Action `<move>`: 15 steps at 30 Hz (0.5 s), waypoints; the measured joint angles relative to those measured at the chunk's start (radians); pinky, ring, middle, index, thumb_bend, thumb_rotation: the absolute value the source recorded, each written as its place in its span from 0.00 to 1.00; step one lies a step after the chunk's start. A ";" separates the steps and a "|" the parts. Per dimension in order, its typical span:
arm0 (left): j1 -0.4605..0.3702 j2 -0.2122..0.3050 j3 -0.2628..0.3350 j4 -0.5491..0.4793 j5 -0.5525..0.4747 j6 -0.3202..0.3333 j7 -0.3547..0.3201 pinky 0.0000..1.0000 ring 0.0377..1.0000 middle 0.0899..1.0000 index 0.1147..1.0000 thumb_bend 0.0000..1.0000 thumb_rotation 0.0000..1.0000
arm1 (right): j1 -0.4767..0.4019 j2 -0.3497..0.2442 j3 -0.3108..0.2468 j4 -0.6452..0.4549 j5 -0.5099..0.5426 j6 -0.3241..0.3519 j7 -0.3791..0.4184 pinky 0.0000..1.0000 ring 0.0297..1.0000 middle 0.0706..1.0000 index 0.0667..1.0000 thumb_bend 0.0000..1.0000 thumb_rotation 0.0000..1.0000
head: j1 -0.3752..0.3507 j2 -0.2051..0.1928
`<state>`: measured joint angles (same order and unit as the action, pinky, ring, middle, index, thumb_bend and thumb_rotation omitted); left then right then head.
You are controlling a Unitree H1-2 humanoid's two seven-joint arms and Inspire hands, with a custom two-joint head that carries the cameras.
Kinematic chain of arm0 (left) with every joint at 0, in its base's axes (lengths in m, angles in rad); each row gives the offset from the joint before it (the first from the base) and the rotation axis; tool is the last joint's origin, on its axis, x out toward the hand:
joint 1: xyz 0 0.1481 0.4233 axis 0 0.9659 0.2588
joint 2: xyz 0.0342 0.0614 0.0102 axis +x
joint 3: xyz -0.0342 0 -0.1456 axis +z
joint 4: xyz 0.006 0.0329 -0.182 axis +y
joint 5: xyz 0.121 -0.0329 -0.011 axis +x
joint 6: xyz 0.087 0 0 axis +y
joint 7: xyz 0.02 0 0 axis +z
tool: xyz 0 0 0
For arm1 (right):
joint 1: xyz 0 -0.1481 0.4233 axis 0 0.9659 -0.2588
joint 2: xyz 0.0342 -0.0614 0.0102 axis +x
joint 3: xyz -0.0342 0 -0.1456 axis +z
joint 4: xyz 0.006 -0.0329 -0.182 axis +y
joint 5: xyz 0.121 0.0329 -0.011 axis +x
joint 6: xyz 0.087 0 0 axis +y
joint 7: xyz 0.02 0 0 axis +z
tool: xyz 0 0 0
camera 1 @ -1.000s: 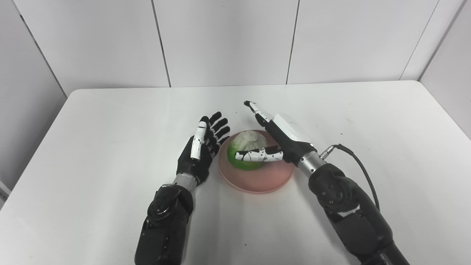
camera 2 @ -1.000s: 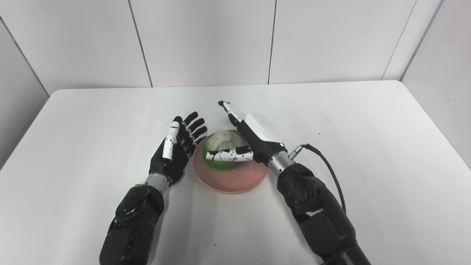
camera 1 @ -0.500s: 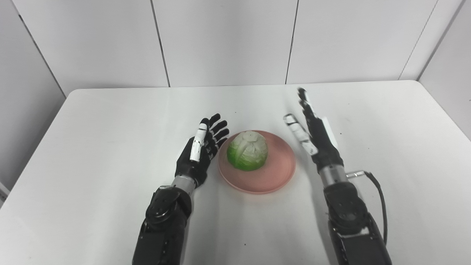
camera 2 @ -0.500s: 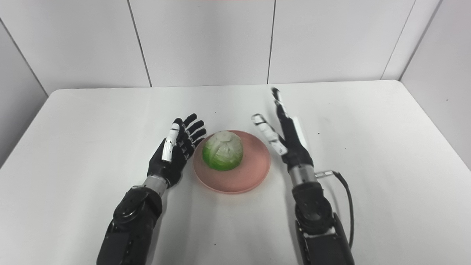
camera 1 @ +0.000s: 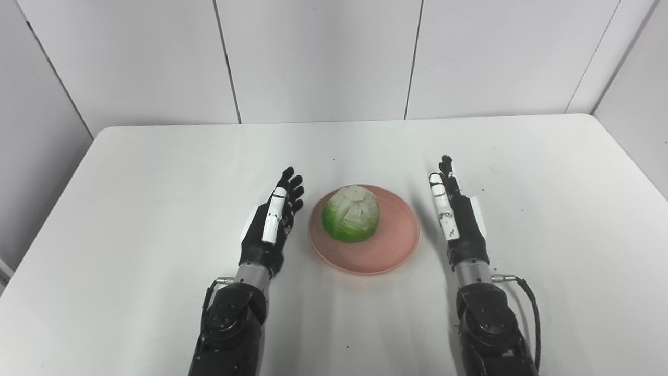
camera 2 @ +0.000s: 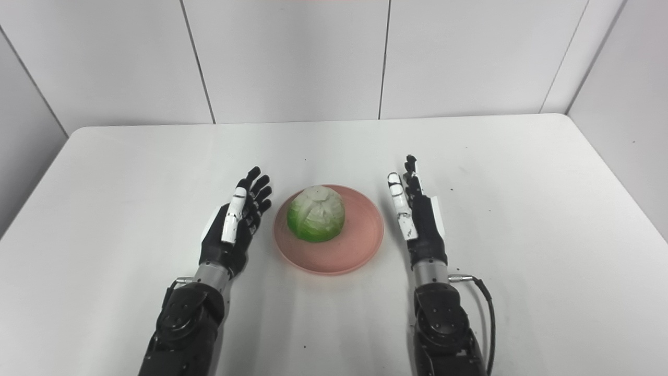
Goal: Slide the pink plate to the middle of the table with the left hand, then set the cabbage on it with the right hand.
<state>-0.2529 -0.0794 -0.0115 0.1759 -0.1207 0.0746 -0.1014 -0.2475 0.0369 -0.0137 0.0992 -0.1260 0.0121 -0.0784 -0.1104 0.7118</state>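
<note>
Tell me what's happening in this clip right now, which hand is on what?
Neither hand is on anything. The cabbage sits on the pink plate near the middle of the white table. The left hand is open beside the plate's left edge, and the right hand is open to the plate's right, clear of it. Both hands are empty with fingers extended, so the placing looks finished.
</note>
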 measured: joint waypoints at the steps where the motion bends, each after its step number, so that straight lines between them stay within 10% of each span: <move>1: 0.003 0.004 -0.005 0.000 0.012 -0.010 0.001 1.00 0.99 0.99 0.98 0.43 1.00 | 0.005 0.001 0.003 0.000 0.003 0.002 0.000 1.00 1.00 1.00 1.00 0.21 1.00 | 0.000 -0.002; 15: 0.017 0.031 -0.032 0.029 0.086 -0.107 0.010 1.00 0.99 0.98 0.97 0.43 1.00 | 0.024 -0.005 0.016 0.022 0.062 0.019 0.016 0.95 0.94 0.94 0.93 0.17 1.00 | -0.003 -0.026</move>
<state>-0.2358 -0.0483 -0.0432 0.2045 -0.0345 -0.0324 -0.0912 -0.2231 0.0316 0.0020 0.1212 -0.0639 0.0310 -0.0628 -0.1135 0.6857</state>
